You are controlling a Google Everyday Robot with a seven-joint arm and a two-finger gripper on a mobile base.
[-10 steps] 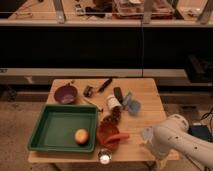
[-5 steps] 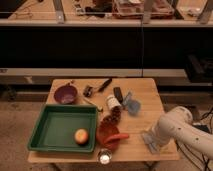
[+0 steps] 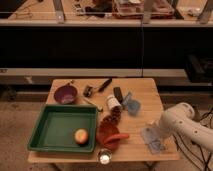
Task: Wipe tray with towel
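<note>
A green tray (image 3: 47, 140) sits at the front left of the wooden table, with an orange fruit (image 3: 81, 136) inside it near its right wall. A light blue cup lies at the table's middle right, beside a white can. My gripper (image 3: 153, 138) hangs over the table's front right corner, below the cup and well right of the tray. My white arm (image 3: 186, 125) comes in from the right edge.
A purple bowl (image 3: 66, 93) stands behind the tray. A black-handled tool (image 3: 103, 85), a white can (image 3: 113, 103) on its side, a red-brown bowl (image 3: 107, 131) and a small glass (image 3: 104, 158) crowd the middle. Dark shelving runs behind the table.
My arm's elbow has drawn back to the right. The gripper has moved across the table's front right corner, sinking slightly. The objects on the table have not moved.
</note>
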